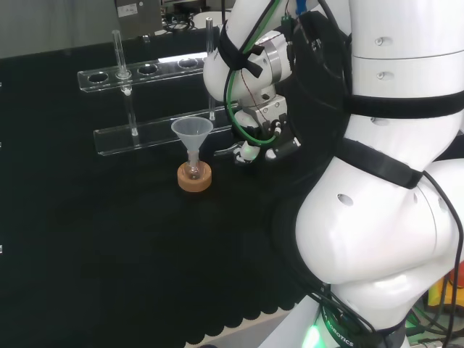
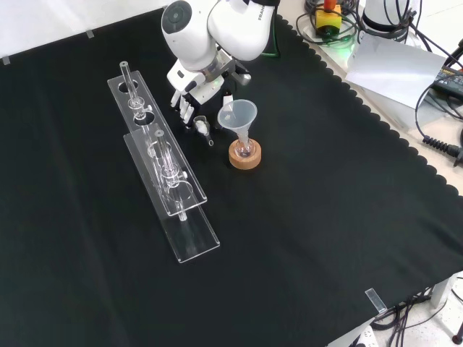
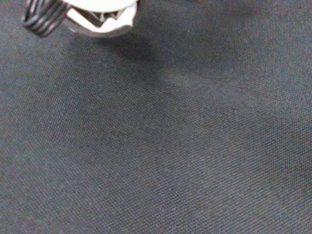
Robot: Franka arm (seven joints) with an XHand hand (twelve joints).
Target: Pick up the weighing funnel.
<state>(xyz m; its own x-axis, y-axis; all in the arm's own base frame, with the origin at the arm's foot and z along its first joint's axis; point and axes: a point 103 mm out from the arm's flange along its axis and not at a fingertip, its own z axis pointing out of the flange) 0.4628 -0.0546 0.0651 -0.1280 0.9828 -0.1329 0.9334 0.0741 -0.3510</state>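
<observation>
I am in the approach step: my robot hand hangs low over the desk with its fingers fairly straight and relaxed, grasping nothing. The weighing funnel lies on the black cloth just beside my fingertips, in the front view between the clear rack and the funnel on its cork ring. It is a small clear scoop with a short stem, hard to make out against the cloth. Next, I judge, I must lower onto it and pinch it without nudging the funnel close by.
</observation>
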